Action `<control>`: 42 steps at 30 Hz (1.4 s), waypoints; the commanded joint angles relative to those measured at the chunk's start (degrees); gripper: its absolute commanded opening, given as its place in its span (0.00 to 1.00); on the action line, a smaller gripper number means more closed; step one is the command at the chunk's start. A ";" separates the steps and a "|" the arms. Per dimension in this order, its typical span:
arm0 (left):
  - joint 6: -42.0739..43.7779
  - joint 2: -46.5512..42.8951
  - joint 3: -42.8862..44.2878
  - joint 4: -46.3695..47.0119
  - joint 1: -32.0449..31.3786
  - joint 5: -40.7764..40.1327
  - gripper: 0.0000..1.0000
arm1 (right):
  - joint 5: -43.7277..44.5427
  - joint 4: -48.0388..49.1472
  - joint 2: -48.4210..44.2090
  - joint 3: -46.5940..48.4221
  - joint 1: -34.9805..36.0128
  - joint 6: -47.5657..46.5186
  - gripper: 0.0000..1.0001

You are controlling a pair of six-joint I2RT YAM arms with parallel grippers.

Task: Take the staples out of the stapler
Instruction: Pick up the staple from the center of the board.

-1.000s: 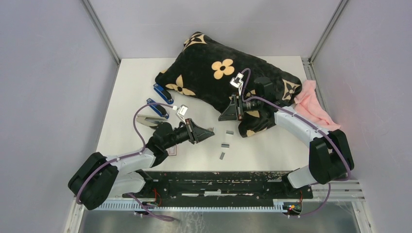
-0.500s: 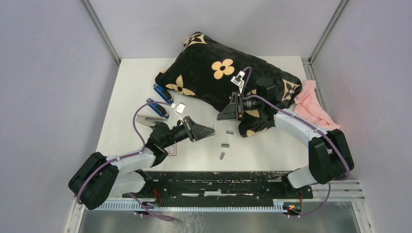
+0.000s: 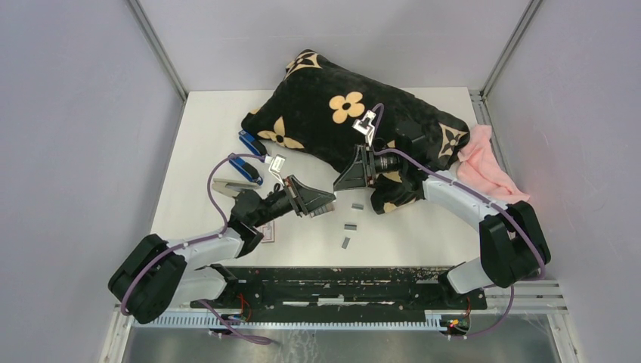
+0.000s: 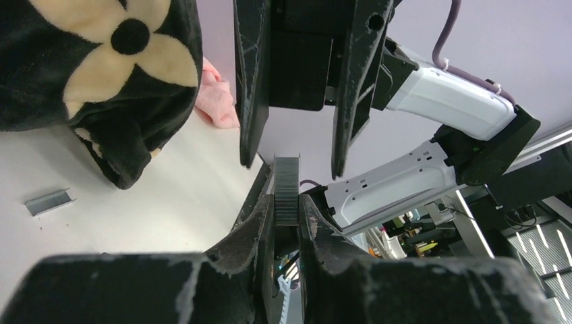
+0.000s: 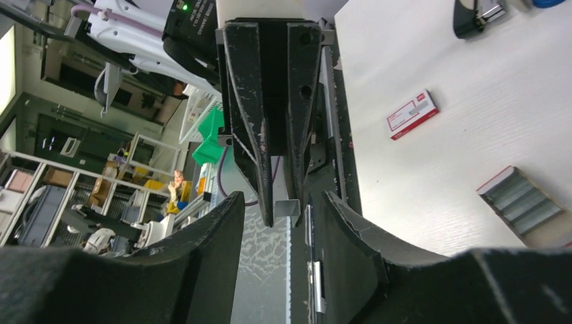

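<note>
Both arms [image 3: 208, 246] are white with black joints and purple cables [image 3: 213, 189], and the left tool [image 4: 287, 206] and right tool [image 5: 280, 202] are scratched black.

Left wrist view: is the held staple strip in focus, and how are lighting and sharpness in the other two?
Left wrist: the staple strip pinched in the left gripper is sharp, ridges readable; the finger bases nearest the lens are dark and blurred. Right wrist: the table is bright, the room behind dim. Top external: even light, soft shadows, loose staples small but distinct.
</note>
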 commanded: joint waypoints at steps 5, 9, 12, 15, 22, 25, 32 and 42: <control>-1.61 0.77 2.18 5.02 0.34 0.56 0.17 | -3.10 4.44 -2.80 0.49 1.99 0.83 0.49; -1.32 0.28 1.89 4.92 0.34 0.26 0.17 | -2.96 4.38 -2.79 0.63 2.05 1.18 0.44; -0.73 -0.19 1.42 4.72 0.36 -0.22 0.17 | -2.94 4.13 -2.62 0.79 2.00 1.46 0.41; -0.32 -0.57 1.12 4.65 0.36 -0.52 0.17 | -2.85 4.03 -2.60 0.87 2.05 1.75 0.39; 1.67 -1.01 0.96 3.62 0.43 -0.95 0.17 | -2.55 3.74 -2.48 1.17 2.02 2.93 0.37; 2.46 -0.99 0.83 3.41 0.42 -1.28 0.17 | -2.29 3.06 -2.17 1.41 2.06 3.04 0.33; 3.83 -0.89 0.96 1.81 0.44 -1.52 0.18 | -1.83 2.23 -1.88 1.57 2.03 2.98 0.26; 6.60 -4.76 -0.79 -3.19 0.43 -2.54 0.59 | -0.46 -7.19 -1.94 3.25 2.04 -5.22 0.24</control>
